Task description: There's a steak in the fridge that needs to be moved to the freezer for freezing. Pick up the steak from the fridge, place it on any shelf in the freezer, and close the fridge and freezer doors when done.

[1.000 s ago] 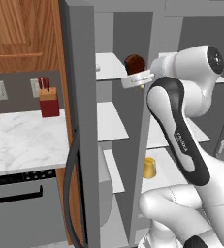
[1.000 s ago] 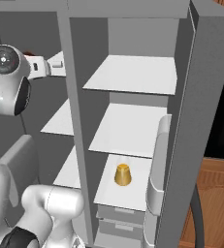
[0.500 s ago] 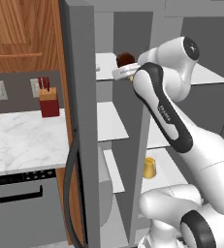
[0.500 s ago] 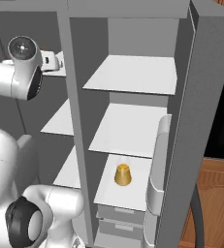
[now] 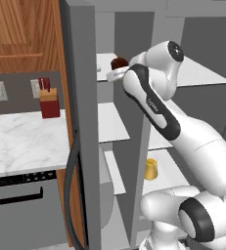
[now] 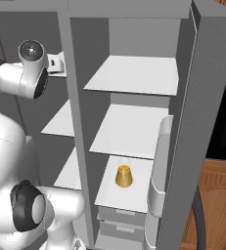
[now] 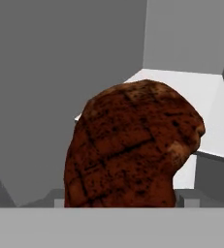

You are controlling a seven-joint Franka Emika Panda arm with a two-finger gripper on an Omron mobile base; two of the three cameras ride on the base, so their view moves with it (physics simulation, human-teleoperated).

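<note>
The steak [image 5: 119, 63], a dark red-brown lump, hangs in front of the freezer's top shelf [image 5: 104, 62] with my gripper [image 5: 117, 70] shut on it. In the hand view the steak [image 7: 133, 145] covers my fingertips, and the white freezer shelf [image 7: 181, 97] lies behind it. The freezer [image 5: 115, 122] is the narrow compartment to the left of the divider. Right of the divider is the wider fridge [image 6: 134, 117]. The freezer door [image 5: 80, 127] stands open, edge-on, at the left. The fridge door [image 6: 202, 127] stands open at the right.
A yellow cup [image 6: 124, 176] stands on a lower fridge shelf above grey drawers [image 6: 115, 217]. Left of the unit are a marble counter [image 5: 21, 141], a red knife block [image 5: 50, 101] and an oven front [image 5: 21, 215]. Door bins [image 6: 158, 180] line the fridge door.
The arm has swung left, carrying the steak from in front of the divider to just in front of the freezer's top shelf space. The doors and the yellow cup have not moved.
</note>
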